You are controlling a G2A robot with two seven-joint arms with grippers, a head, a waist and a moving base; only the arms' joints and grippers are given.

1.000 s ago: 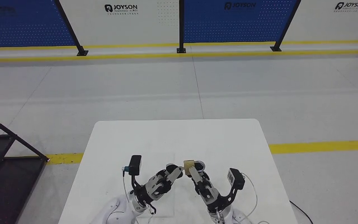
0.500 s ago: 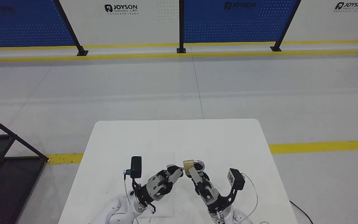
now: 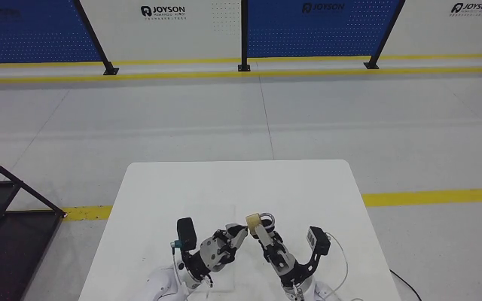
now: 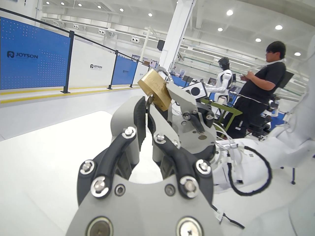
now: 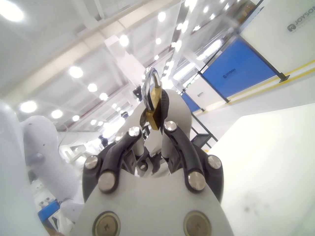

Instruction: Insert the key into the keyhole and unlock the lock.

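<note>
Right gripper (image 5: 157, 110) clamps a brass padlock with silver shackle (image 5: 155, 94) above the white surface (image 3: 226, 188). The left gripper (image 4: 147, 108) pinches a small metal key (image 4: 149, 100) against the padlock's base.

The key (image 4: 148, 100) is almost wholly buried between the pads of the left gripper (image 4: 145, 110). Only a dark sliver of it shows at the underside of the lock (image 4: 155, 89), where the keyhole is covered. The right gripper (image 5: 156, 110) hides much of the lock's brass body between its fingers.
</note>
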